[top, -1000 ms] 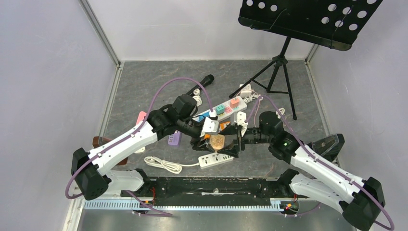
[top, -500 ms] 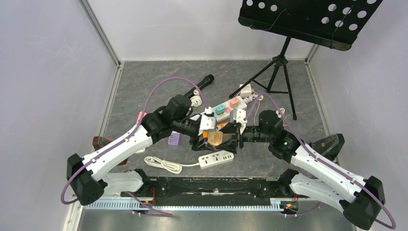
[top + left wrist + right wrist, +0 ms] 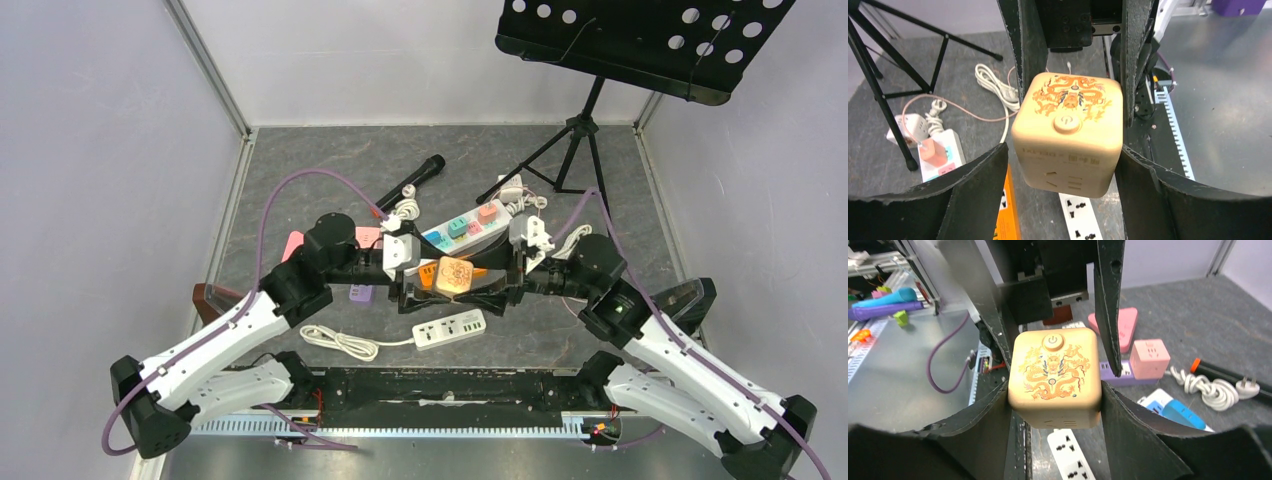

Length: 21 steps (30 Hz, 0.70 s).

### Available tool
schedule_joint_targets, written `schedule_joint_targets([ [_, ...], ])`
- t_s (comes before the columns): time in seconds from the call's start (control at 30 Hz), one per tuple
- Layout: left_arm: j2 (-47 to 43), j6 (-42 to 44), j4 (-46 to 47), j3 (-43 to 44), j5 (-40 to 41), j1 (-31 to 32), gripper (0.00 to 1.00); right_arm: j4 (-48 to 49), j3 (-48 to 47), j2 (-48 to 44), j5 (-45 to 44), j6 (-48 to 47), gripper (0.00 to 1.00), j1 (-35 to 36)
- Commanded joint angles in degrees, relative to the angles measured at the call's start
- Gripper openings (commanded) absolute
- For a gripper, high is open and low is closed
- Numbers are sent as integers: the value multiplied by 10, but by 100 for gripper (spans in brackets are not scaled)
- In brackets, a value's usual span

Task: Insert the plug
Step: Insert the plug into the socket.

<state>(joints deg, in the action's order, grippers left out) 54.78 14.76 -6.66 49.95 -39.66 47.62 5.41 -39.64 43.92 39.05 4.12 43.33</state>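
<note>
A tan cube socket (image 3: pixel 452 275) with an orange dragon print and a round button hangs above the floor between my two grippers. My left gripper (image 3: pixel 430 285) is opening around it from the left and my right gripper (image 3: pixel 480 282) is closed on it from the right. In the left wrist view the cube (image 3: pixel 1068 132) sits between my fingertips (image 3: pixel 1148 185). In the right wrist view the cube (image 3: pixel 1054 377) is pinched between both fingers (image 3: pixel 993 415). A white power strip (image 3: pixel 450 328) lies on the floor just under the cube. No plug pins show on the cube.
A long white strip with coloured plugs (image 3: pixel 465 228) lies behind the grippers. Also on the floor are a black microphone (image 3: pixel 410 180), a music stand tripod (image 3: pixel 575 130), a pink cube socket (image 3: pixel 1149 357), a purple strip (image 3: pixel 362 292), an orange strip (image 3: pixel 1008 215) and a coiled white cord (image 3: pixel 340 343).
The cube has moved a little away from the arm bases, off the white strip, with only my right gripper holding it. Both arms have swung outward and stretched flatter.
</note>
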Motion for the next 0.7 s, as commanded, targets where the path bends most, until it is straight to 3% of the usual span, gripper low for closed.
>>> schedule_joint_targets([
  [0.0, -16, -48, 64, -9, -21, 0, 82, 69, -40, -20, 36, 47, 0, 3],
  [0.2, -19, -79, 144, -21, -49, 0, 81, 84, -40, -29, 49, 62, 0, 3],
  [0.27, -14, -84, 152, -21, -60, 0, 72, 87, -39, -30, 49, 66, 0, 3],
  [0.33, -9, -84, 149, -21, -64, 0, 46, 92, -38, -30, 49, 71, 0, 2],
  [0.37, -8, -83, 146, -21, -65, 0, 15, 91, -39, -30, 49, 72, 0, 3],
  [0.4, -6, -79, 139, -20, -64, 0, 2, 87, -39, -30, 48, 72, 0, 3],
  [0.43, -5, -75, 132, -19, -63, 0, 2, 79, -40, -30, 45, 69, 8, 2],
  [0.5, -3, -60, 117, -16, -64, 0, 2, 51, -46, -26, 44, 55, 43, 3],
  [0.57, 1, -40, 97, -9, -62, 0, 2, 9, -58, -17, 40, 28, 67, 3],
  [0.6, 4, -27, 81, -2, -62, 0, 2, -16, -65, -13, 32, 13, 76, 3],
  [0.67, 16, -6, 40, 17, -64, 0, 2, -46, -75, -3, 18, -19, 86, 2],
])
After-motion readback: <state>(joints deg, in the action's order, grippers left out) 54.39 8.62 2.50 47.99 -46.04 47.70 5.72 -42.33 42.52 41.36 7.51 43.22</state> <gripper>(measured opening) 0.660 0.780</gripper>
